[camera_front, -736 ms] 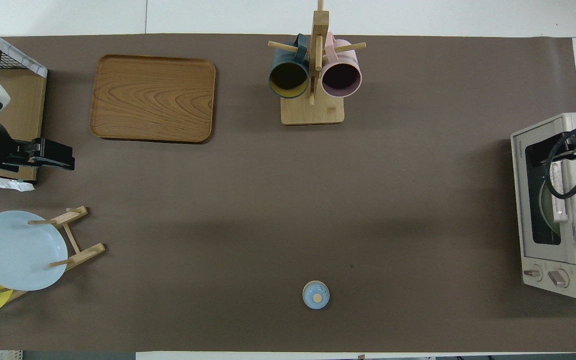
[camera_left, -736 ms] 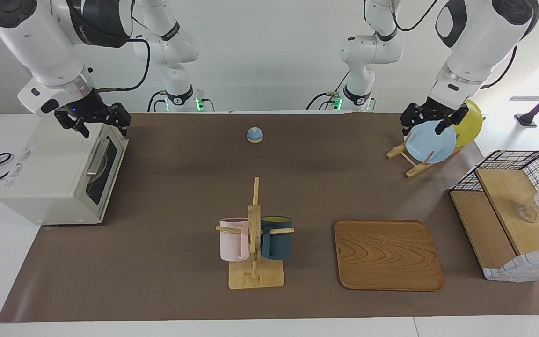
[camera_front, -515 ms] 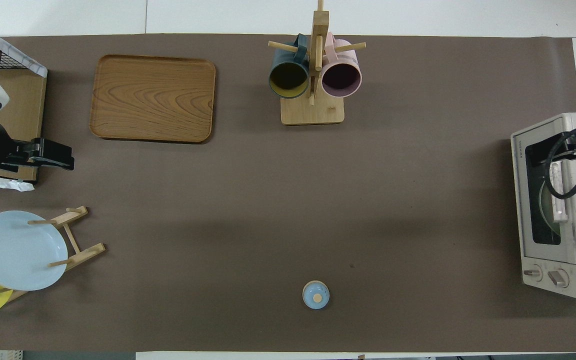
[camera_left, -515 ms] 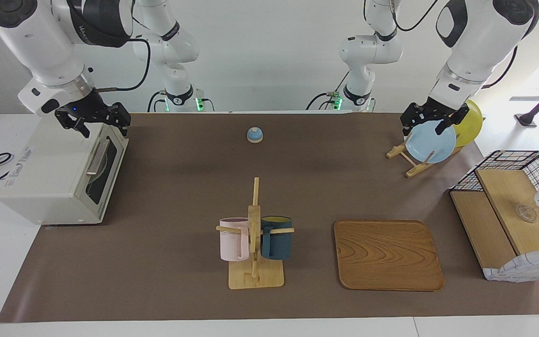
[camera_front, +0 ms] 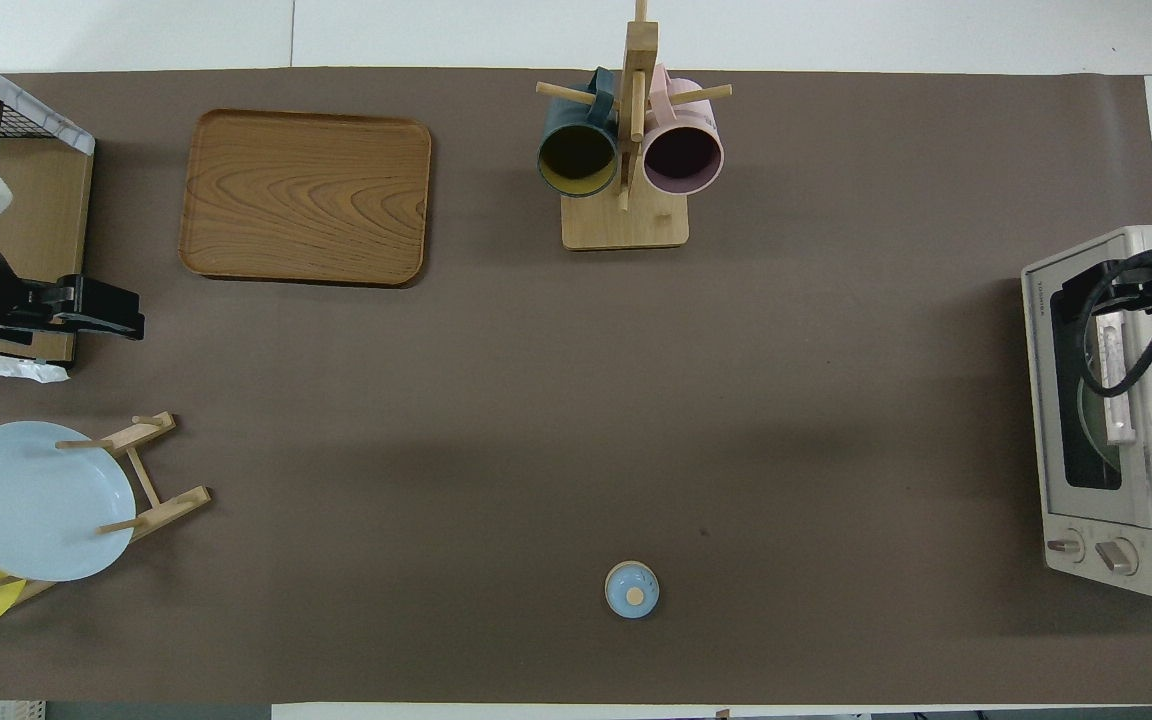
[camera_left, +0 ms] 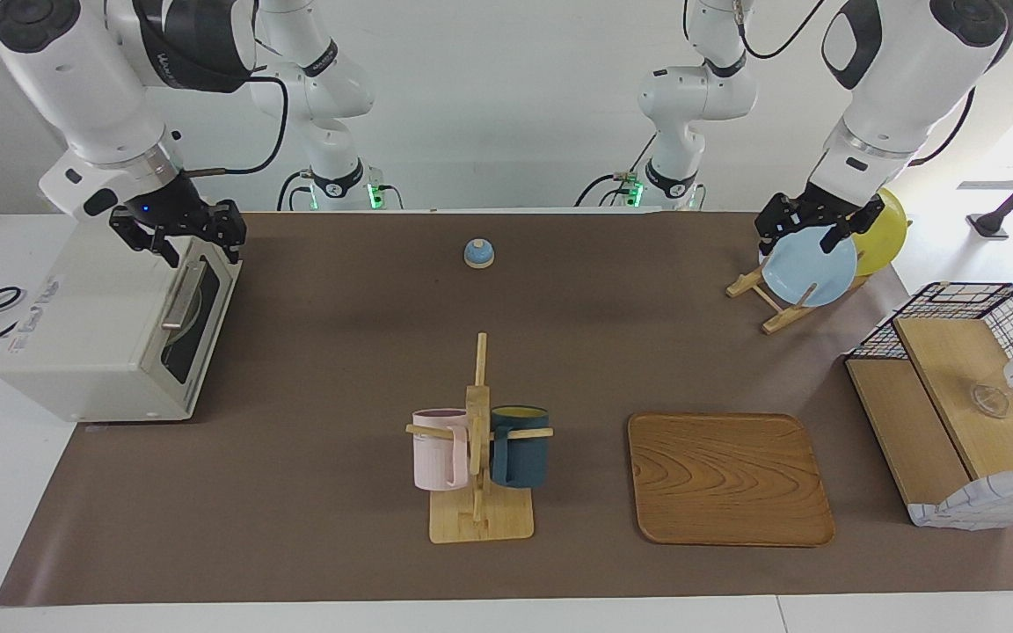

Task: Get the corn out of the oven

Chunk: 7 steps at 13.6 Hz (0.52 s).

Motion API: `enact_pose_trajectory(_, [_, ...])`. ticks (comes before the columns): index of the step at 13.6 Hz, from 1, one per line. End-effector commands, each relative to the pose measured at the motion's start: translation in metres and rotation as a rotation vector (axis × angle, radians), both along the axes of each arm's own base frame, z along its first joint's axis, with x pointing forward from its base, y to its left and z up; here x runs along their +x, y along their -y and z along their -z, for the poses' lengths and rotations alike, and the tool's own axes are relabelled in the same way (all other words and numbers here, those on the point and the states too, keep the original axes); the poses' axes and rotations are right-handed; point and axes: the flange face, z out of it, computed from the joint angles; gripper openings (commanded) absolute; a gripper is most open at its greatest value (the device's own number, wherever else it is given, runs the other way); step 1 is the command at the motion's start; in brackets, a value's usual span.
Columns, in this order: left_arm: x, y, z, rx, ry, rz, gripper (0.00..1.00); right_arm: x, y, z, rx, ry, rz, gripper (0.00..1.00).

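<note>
The boxy off-white toaster oven (camera_left: pixel 111 325) with its dark glass door and metal bar handle (camera_left: pixel 183 295) stands at the right arm's end of the brown worktop (camera_left: pixel 339 352), and the door is shut. The bright yellow corn cob does not show in either view; behind the glass only a pale rounded shape can be made out, so the corn is presumably inside, though that cannot be confirmed. Over the last moments the right claw (camera_left: pixel 179 230) has crept along the top front edge of the oven and now hangs just above the upper end of the handle; its fingers stand apart and hold nothing. That small shift reads as lining up for a grip on the bar, so the task seems to be at its first step: the door must be pulled open before the corn can be reached. The left claw (camera_left: pixel 810 224) waits between the wooden tray and the plate rack, fingers apart and empty.
</note>
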Motion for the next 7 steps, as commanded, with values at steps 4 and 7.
enact_pose_trajectory(4, [-0.005,-0.002,-0.004,0.022,0.001,0.002,1.00,-0.035,0.036,0.066,0.007,0.050,0.027,0.00])
enact_pose_trajectory(7, [-0.004,-0.002,-0.004,0.022,0.002,0.002,1.00,-0.030,0.054,0.105,-0.006,0.025,0.075,0.00])
